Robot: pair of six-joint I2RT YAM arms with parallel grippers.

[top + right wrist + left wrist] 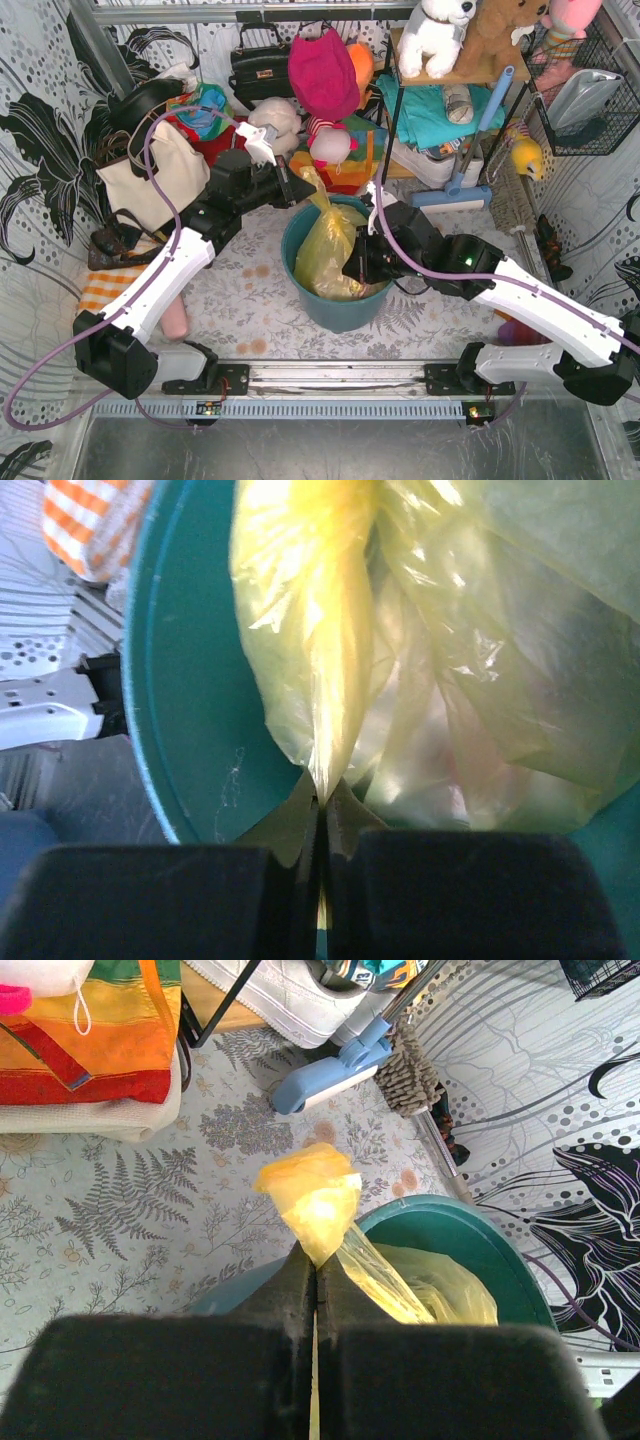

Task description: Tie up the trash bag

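Observation:
The yellow trash bag (330, 250) sits in the teal bucket (335, 300) at the table's middle. My left gripper (305, 182) is shut on a twisted top corner of the bag (315, 1195) and holds it up above the bucket's far left rim. My right gripper (358, 262) is shut on another pulled strand of the bag (325, 660) at the bucket's right side, inside the rim. The bag's body (480, 680) bulges beside that strand. The bucket wall (190, 680) shows to the left. Paper inside the bag does not show clearly.
A cream tote bag (165, 170) stands at the left. Shelves with plush toys (440, 35) and cloths stand behind. A blue mop (330, 1065) lies behind the bucket. An orange-and-white checked cloth (105, 290) lies at the left edge.

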